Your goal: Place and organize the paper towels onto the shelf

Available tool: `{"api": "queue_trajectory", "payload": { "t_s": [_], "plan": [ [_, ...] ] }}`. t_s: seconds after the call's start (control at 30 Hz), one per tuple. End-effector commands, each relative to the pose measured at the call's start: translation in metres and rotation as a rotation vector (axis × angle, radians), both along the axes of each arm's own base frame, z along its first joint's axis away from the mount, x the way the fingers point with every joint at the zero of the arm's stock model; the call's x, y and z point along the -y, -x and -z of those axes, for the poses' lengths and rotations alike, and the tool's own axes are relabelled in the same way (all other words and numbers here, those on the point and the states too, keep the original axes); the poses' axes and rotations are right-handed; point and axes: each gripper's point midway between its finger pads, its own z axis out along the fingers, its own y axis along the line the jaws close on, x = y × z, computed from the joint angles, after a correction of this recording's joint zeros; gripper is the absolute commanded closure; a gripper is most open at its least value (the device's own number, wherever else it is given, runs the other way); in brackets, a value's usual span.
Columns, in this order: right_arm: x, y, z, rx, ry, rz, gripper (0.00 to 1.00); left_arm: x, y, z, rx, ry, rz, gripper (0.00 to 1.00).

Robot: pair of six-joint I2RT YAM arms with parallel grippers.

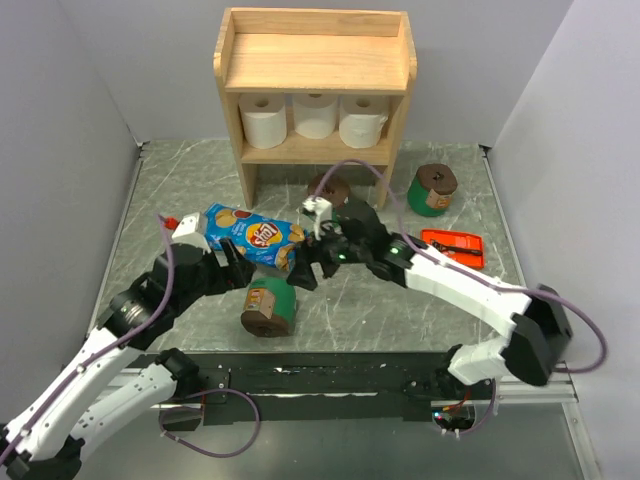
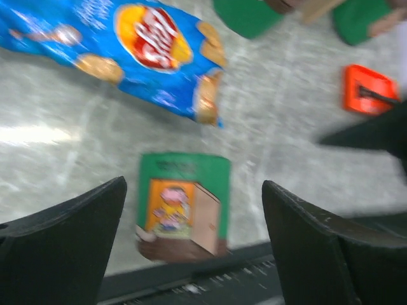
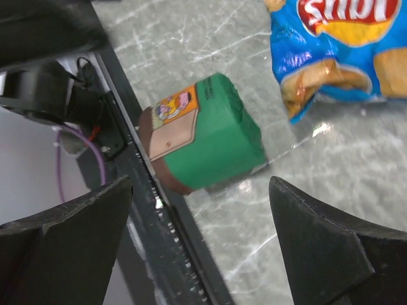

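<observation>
Your left gripper (image 2: 194,183) hung with fingers spread wide and empty. The green-wrapped paper towel roll with brown ends (image 2: 184,206) lay on its side below and between them, at the near edge of the grey marbled table (image 2: 286,127). Its long axis ran near to far, square across the jaws. Your right gripper (image 3: 200,181), also agape and empty, met it diagonally. The left looked better placed.

Blue chip bag (image 1: 254,236), orange package (image 1: 453,247)
</observation>
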Motion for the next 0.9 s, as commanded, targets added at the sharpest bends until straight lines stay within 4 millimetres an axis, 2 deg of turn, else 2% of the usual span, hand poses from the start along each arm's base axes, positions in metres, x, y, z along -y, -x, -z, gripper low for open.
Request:
{"api": "queue_trajectory", "payload": {
  "t_s": [0.0,0.03,0.07,0.13,0.17,0.23,0.27,0.33,0.37,0.4,0.57,0.63,0.87],
  "plan": [
    [-0.034,-0.019,-0.008,0.067,-0.014,-0.132,0.05,0.018,0.036,0.015,-0.140,0.156,0.083,0.11],
    [-0.039,-0.019,-0.004,0.052,-0.013,-0.158,0.04,0.021,0.043,0.019,-0.146,0.180,0.107,0.13],
    [-0.045,-0.021,0.011,0.013,0.004,-0.179,0.04,0.022,0.046,0.018,-0.150,0.197,0.118,0.15],
    [-0.055,-0.020,0.009,-0.010,-0.023,-0.238,0.04,0.026,0.055,0.020,-0.182,0.260,0.125,0.15],
    [-0.060,-0.022,0.019,-0.037,-0.018,-0.253,0.04,0.027,0.058,0.022,-0.195,0.280,0.117,0.15],
    [-0.065,-0.026,0.019,-0.062,-0.036,-0.282,0.04,0.032,0.063,0.025,-0.222,0.359,0.110,0.14],
    [-0.068,-0.028,0.031,-0.094,-0.022,-0.290,0.03,0.035,0.064,0.027,-0.229,0.384,0.110,0.13],
    [-0.071,-0.030,0.032,-0.128,-0.021,-0.318,0.03,0.036,0.063,0.036,-0.257,0.425,0.075,0.13],
    [-0.073,-0.031,0.042,-0.157,-0.009,-0.325,0.03,0.035,0.061,0.040,-0.264,0.428,0.054,0.12],
    [-0.074,-0.032,0.043,-0.169,-0.012,-0.334,0.03,0.034,0.060,0.045,-0.274,0.426,0.038,0.11],
    [-0.073,-0.022,0.057,-0.232,-0.032,-0.383,0.03,0.028,0.052,0.066,-0.326,0.386,-0.057,0.09],
    [-0.073,-0.022,0.063,-0.246,-0.027,-0.383,0.04,0.028,0.052,0.070,-0.351,0.388,-0.074,0.09],
    [-0.070,-0.015,0.084,-0.320,-0.006,-0.400,0.05,0.006,0.038,0.076,-0.303,0.347,-0.218,0.08]
  ]
}}
